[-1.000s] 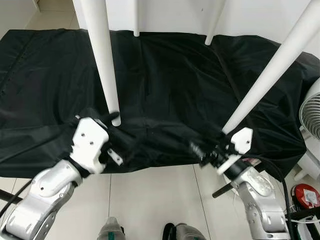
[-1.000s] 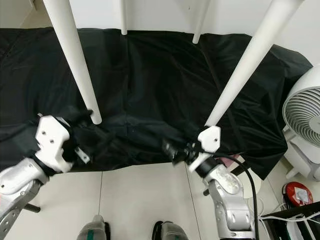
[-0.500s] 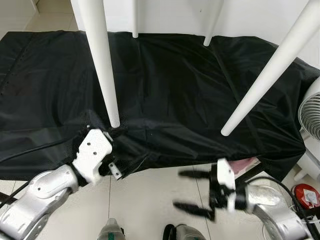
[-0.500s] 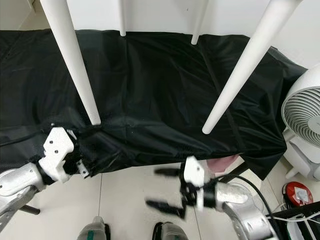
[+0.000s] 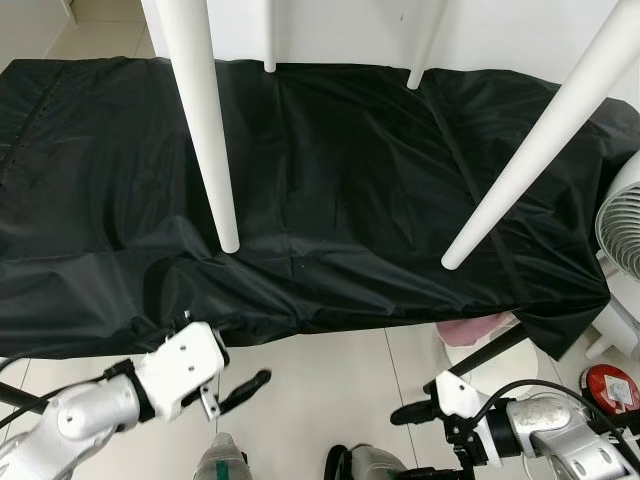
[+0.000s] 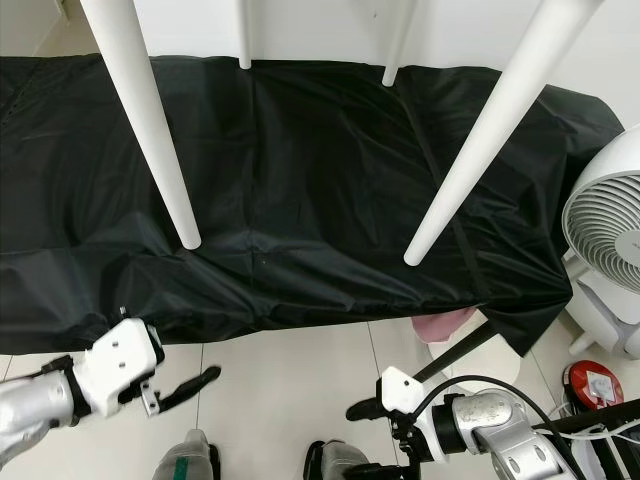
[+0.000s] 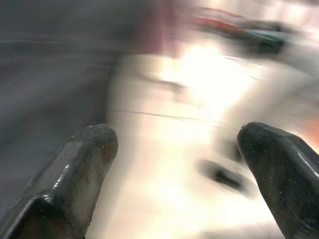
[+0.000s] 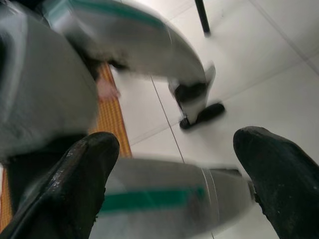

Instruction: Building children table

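Both grippers have dropped away from the black cloth since a second ago, when the left one sat at the foot of the near-left leg and the right one at the near-right leg; now they hang low over the tiled floor [image 5: 320, 370] in front of the covered worktop [image 5: 330, 180]. Left gripper [image 5: 238, 388] sits below the cloth's front hem, its two black fingers [image 7: 75, 174] spread apart with nothing between them, the wrist picture badly blurred. Right gripper [image 5: 425, 440] is at the lower right, fingers [image 8: 84, 169] also wide apart and empty, looking down at the robot's own silver and green feet [image 8: 149, 199].

The children table stands upright on the black cloth [image 6: 300, 150], its four white legs pointing down: near-left leg [image 5: 205, 130], near-right leg [image 5: 540, 140], and two far legs [image 5: 268, 35] by the wall. A white fan [image 6: 605, 250] stands at the right, with a red item [image 5: 612, 390] on the floor near it.
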Controlling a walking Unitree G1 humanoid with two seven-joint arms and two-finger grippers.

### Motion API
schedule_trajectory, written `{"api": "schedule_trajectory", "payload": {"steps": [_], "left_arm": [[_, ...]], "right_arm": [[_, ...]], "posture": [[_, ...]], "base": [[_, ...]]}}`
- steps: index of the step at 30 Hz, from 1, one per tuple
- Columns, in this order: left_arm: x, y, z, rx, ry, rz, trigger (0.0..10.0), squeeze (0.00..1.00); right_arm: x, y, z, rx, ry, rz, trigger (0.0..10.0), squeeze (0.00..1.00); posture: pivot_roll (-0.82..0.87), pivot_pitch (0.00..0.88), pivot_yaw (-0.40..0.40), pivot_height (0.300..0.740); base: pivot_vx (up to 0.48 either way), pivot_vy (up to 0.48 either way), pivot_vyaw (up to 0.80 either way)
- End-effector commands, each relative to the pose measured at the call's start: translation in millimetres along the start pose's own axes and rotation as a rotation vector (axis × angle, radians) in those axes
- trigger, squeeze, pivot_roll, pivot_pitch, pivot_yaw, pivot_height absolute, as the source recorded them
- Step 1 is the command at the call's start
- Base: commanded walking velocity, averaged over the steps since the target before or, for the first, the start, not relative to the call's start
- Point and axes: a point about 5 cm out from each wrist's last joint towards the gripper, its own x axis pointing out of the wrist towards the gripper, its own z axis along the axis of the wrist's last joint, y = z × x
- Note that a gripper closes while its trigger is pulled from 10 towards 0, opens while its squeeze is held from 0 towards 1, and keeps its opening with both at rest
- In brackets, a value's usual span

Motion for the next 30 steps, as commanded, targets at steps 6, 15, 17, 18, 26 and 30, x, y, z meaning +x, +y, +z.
{"api": "schedule_trajectory", "payload": {"steps": [6,15,17,18,26,30], "left_arm": [[1.1,-25.8,-11,0.143,0.108,-0.264,10.0,0.0],[7.5,-41.0,-39,0.122,0.228,-0.285,10.0,0.0],[7.5,-41.0,-39,0.122,0.228,-0.285,10.0,0.0],[13.0,-39.8,-52,0.135,0.276,-0.259,10.0,0.0],[32.2,-23.8,-128,-0.121,0.5,-0.004,10.0,0.0],[35.6,-30.0,-142,-0.156,0.563,0.021,10.0,0.0]], "right_arm": [[19.1,-23.4,-36,-0.061,0.182,-0.188,10.0,0.0],[33.0,-43.0,-49,-0.053,0.236,-0.413,10.0,0.0],[33.0,-43.0,-49,-0.053,0.236,-0.413,10.0,0.0],[34.9,-48.3,-52,-0.027,0.241,-0.503,10.0,0.0],[42.8,-53.8,-74,0.348,0.188,-0.871,10.0,0.0],[44.8,-51.0,-79,0.444,0.176,-0.909,10.0,0.0]], "posture": [[0.13,0.055,-0.039,0.74],[0.12,0.053,-0.038,0.74],[0.12,0.053,-0.038,0.74],[0.12,0.053,-0.039,0.74],[0.1,0.055,-0.038,0.74],[0.1,0.052,-0.032,0.74]], "base": [[0.0,0.0,0.0],[0.0,0.0,0.0],[0.0,0.0,0.0],[0.0,0.0,0.0],[0.0,0.0,0.0],[0.0,0.0,0.0]]}}
